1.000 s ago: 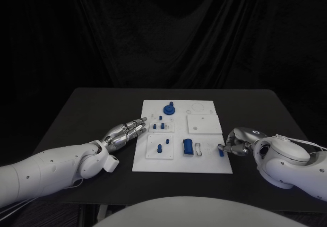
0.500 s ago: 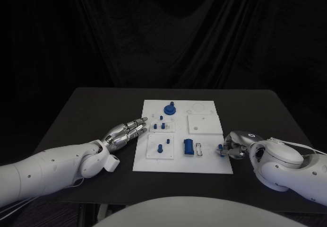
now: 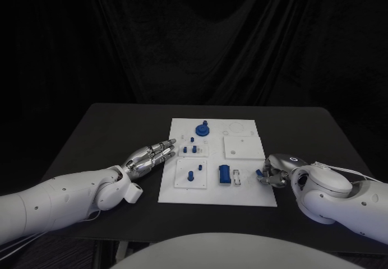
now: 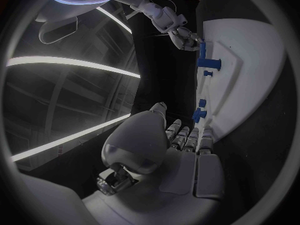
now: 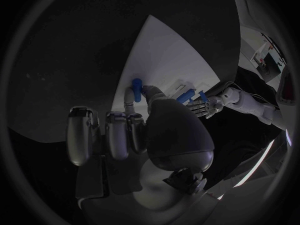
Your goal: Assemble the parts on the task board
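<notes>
The white task board point(image 3: 243, 193) lies mid-table. On it stand a round blue part with a post point(image 3: 202, 130), small blue pegs point(image 3: 192, 149), one more peg point(image 3: 190, 175) and a blue block point(image 3: 223, 174). My right hand point(image 3: 275, 171) is at the board's right edge and pinches a small blue part point(image 3: 260, 174) between thumb and a finger; the right wrist view shows the same small blue part point(image 5: 136, 86) at the fingertips just over the board point(image 5: 169, 55). My left hand point(image 3: 150, 156) hovers open beside the board's left edge, holding nothing; the left wrist view shows this left hand point(image 4: 184, 150).
The black table point(image 3: 113, 129) has bare room left and right of the board. A raised white square plate point(image 3: 241, 147) sits on the board's upper right. In the left wrist view the board point(image 4: 256, 50) and the right hand point(image 4: 182, 36) are ahead of the fingers.
My right hand has crept a little toward the board's middle with the small blue part in its pinch. The left hand has stayed where it was.
</notes>
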You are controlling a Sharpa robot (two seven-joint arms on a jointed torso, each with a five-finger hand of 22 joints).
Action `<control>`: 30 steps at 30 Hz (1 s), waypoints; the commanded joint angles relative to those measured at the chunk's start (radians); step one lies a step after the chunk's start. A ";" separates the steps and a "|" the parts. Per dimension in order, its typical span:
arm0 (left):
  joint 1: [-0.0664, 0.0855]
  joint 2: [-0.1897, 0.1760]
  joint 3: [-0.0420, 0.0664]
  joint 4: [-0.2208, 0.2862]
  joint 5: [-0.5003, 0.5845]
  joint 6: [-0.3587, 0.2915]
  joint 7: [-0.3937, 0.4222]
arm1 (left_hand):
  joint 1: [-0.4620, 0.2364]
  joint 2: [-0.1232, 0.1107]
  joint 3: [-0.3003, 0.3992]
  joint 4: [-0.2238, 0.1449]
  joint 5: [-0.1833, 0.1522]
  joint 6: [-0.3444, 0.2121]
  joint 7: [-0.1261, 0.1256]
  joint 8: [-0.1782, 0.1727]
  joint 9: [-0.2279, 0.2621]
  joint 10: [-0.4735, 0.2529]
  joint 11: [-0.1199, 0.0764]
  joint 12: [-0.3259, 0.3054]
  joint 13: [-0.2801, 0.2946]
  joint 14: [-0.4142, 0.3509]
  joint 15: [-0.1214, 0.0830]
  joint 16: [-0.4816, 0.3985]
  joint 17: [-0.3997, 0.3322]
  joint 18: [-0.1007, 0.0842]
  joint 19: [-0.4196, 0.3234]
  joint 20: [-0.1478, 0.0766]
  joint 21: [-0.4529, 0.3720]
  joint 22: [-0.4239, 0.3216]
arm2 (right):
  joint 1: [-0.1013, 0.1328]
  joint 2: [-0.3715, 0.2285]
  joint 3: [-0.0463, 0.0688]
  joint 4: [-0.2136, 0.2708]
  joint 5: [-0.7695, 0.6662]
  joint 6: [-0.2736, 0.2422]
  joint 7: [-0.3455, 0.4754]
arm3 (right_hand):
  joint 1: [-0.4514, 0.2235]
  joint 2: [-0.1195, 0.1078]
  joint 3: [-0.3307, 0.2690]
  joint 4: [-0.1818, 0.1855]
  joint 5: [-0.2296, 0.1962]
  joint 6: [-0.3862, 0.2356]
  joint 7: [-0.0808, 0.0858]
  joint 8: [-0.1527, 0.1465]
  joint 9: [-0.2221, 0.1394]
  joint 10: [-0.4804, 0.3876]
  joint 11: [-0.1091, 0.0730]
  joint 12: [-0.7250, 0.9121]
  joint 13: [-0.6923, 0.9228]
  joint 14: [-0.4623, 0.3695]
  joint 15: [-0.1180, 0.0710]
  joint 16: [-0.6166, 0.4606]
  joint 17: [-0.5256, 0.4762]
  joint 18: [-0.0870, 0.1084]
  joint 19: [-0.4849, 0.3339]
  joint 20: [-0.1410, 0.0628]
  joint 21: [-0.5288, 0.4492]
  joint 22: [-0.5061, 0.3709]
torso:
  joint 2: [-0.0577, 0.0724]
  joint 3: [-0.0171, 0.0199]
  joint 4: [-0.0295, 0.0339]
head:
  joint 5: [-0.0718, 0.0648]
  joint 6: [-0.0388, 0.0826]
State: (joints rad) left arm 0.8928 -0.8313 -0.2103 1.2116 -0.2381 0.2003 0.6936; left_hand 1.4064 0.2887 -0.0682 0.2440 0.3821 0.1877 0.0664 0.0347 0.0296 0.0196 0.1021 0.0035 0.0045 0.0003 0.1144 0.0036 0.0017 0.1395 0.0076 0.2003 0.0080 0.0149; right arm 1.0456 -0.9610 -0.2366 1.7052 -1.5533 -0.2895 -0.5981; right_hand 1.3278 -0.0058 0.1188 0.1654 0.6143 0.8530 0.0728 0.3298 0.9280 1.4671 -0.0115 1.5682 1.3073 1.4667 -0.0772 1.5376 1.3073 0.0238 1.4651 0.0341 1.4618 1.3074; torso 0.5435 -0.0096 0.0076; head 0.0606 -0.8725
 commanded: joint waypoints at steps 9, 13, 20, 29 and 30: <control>-0.006 0.002 -0.001 0.001 0.004 0.014 0.136 | 0.014 0.002 0.014 -0.004 0.008 0.001 -0.001 0.006 0.001 0.004 0.016 0.004 0.003 0.000 0.006 -0.004 -0.002 0.018 0.001 0.005 -0.002 -0.001 | -0.021 -0.004 -0.011 -0.012 0.225 -0.044 0.058 | -0.003 -0.020 0.096 -0.031 0.073 0.013 0.005 -0.001 -0.164 0.104 0.013 0.003 0.263 0.089 0.013 -0.001 0.192 0.003 0.059 0.010 0.007 0.227 | 0.001 0.0005 0.0002 | 0.002 0.000; -0.007 0.002 -0.001 0.001 0.004 0.015 0.135 | 0.014 0.001 0.016 -0.006 0.008 0.001 -0.001 0.006 0.001 0.006 0.018 0.005 0.004 0.000 0.006 -0.004 -0.002 0.017 0.001 0.006 -0.002 -0.001 | -0.019 -0.020 -0.009 0.003 0.358 -0.096 0.119 | -0.016 -0.025 0.112 -0.033 0.084 0.019 0.004 0.006 -0.162 0.104 0.012 0.003 0.263 0.090 0.012 0.001 0.196 0.002 0.062 0.010 0.014 0.230 | 0.001 0.0008 -0.0009 | 0.004 0.000; -0.008 0.003 -0.001 0.000 0.004 0.014 0.134 | 0.015 0.001 0.018 -0.007 0.008 0.001 -0.001 0.006 0.001 0.011 0.021 0.006 0.006 0.000 0.007 -0.004 -0.002 0.017 0.001 0.006 -0.002 -0.001 | 0.009 -0.040 -0.007 0.039 0.561 -0.130 0.194 | -0.031 -0.028 0.124 -0.032 0.093 0.022 0.002 0.011 -0.160 0.104 0.011 0.003 0.263 0.091 0.012 0.004 0.201 0.001 0.065 0.010 0.019 0.231 | 0.001 0.0008 -0.0008 | 0.004 0.000; -0.008 0.008 -0.001 -0.002 0.004 0.016 0.132 | 0.014 0.001 0.018 -0.008 0.008 0.001 -0.001 0.006 0.001 0.013 0.021 0.007 0.006 0.000 0.007 -0.004 -0.002 0.017 0.001 0.006 -0.002 -0.001 | 0.035 -0.032 -0.006 0.071 0.699 -0.118 0.222 | -0.050 -0.031 0.133 -0.027 0.085 0.022 0.001 0.016 -0.159 0.104 0.011 0.003 0.263 0.091 0.011 0.003 0.199 0.001 0.065 0.009 0.019 0.231 | 0.001 0.0007 0.0006 | 0.001 0.000; -0.008 0.008 -0.001 -0.002 0.004 0.016 0.132 | 0.014 0.001 0.018 -0.008 0.008 0.001 -0.001 0.006 0.001 0.013 0.021 0.007 0.006 0.000 0.007 -0.004 -0.002 0.017 0.001 0.006 -0.002 -0.001 | 0.036 -0.029 -0.006 0.070 0.703 -0.116 0.222 | -0.053 -0.031 0.135 -0.027 0.081 0.022 0.001 0.017 -0.159 0.104 0.010 0.003 0.263 0.091 0.011 0.003 0.198 0.001 0.065 0.009 0.019 0.231 | 0.000 0.0005 0.0008 | 0.001 0.000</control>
State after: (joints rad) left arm 0.8892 -0.8250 -0.2095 1.2091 -0.2369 0.2061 0.6983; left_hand 1.4104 0.2927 -0.0558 0.2372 0.3859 0.1877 0.0664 0.0347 0.0296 0.0306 0.1200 0.0040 0.0092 0.0003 0.1144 0.0037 0.0011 0.1395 0.0080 0.1997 0.0081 0.0149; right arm 1.0799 -0.9917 -0.2423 1.7717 -0.9364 -0.4013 -0.4105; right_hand 1.2838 -0.0346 0.2389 0.1468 0.7028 0.8679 0.0747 0.3428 0.7681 1.4666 -0.0050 1.5682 1.3073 1.4660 -0.0720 1.5376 1.3073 0.0236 1.4687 0.0377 1.4782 1.3080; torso 0.5446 -0.0084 0.0069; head 0.0614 -0.8725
